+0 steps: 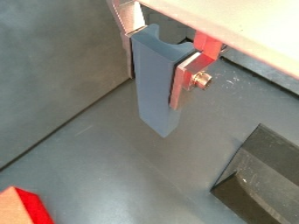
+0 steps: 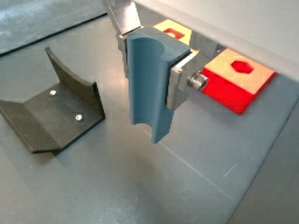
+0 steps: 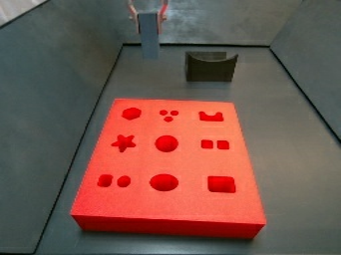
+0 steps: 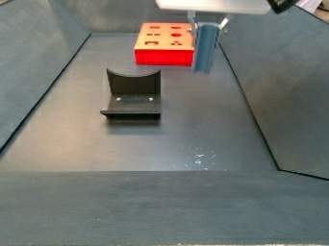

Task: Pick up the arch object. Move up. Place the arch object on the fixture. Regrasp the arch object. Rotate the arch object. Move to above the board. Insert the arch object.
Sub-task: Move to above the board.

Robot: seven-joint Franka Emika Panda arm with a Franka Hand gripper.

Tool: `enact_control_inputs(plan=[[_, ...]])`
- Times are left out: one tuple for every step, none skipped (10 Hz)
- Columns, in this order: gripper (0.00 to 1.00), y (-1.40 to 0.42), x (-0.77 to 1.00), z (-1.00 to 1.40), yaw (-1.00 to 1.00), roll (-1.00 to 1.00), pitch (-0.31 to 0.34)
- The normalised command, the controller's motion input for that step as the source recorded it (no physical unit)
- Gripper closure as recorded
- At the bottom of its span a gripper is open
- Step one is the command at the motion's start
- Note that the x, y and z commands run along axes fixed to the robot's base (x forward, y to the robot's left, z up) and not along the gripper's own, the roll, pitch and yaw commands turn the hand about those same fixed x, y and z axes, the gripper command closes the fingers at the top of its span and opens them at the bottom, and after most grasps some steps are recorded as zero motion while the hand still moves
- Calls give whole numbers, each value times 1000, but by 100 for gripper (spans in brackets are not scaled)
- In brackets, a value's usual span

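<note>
gripper [image 2: 149,63] clamping arch object [image 2: 146,87] upright, lifted – floor below

in a wrist view the board [image 1: 26,206] is cut to a red corner at the lower left edge and the fixture [image 1: 267,175] runs off the lower right; my gripper [image 3: 148,15] is cropped at the top in both side views, its fingers visible at the top of the arch object [image 3: 147,32].
</note>
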Motion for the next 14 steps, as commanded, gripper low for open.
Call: enact_control_inputs(plan=[[100, -82, -29, 1000, -35, -186, 24], [100, -73, -30, 1000, -32, -176, 27], [100, -66, -31, 1000, -33, -171, 26], [100, -60, -31, 1000, -32, -166, 28], [100, -56, -31, 1000, -33, -169, 28], [100, -48, -34, 1000, -35, -168, 26], [100, -44, -34, 1000, -34, -159, 20], [100, -39, -33, 1000, -34, -156, 19], [100, -32, -35, 1000, -38, -148, 19], [100, -30, -36, 1000, -36, -147, 16], [100, -27, -38, 1000, -38, -152, 13], [100, -21, -40, 1000, -39, -151, 8], [100, -11, -40, 1000, -39, -143, 11], [100, -6, -39, 1000, -36, -140, 19]])
